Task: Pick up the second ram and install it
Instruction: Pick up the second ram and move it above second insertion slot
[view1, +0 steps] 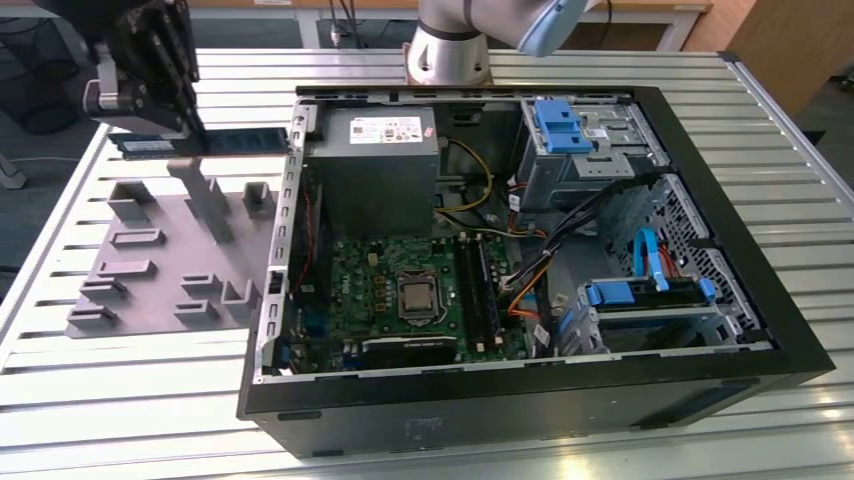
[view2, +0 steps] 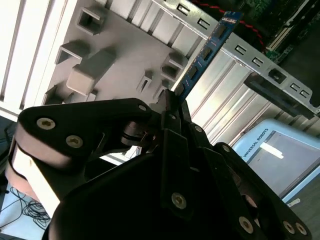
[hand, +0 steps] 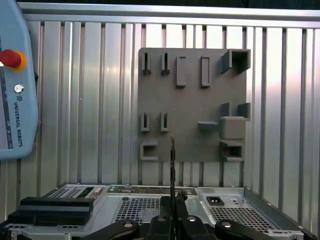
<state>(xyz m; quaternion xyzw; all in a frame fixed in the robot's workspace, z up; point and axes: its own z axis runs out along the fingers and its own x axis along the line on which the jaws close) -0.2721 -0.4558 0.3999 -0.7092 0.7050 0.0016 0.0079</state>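
Observation:
My black gripper (view1: 184, 135) hangs above the far end of the grey holder plate (view1: 147, 270), at the exterior view's left. It is shut on the second ram (view1: 247, 140), a long blue-green stick held level and clear of the plate. In the second wrist view the ram (view2: 207, 50) sticks out from between the closed fingers (view2: 170, 107) toward the case's rim. In the first wrist view the ram (hand: 172, 160) shows edge-on as a thin dark line over the plate (hand: 192, 85). The long black motherboard slots (view1: 478, 285) lie inside the open case.
The open computer case (view1: 721, 300) lies on its side on the slatted metal table (view1: 120, 400), to the exterior view's right of the plate. Inside are a grey power supply (view1: 374, 160), cables and blue drive clips (view1: 561, 125). A teach pendant (hand: 15, 90) lies on the table. The arm's base (view1: 447, 50) stands behind the case.

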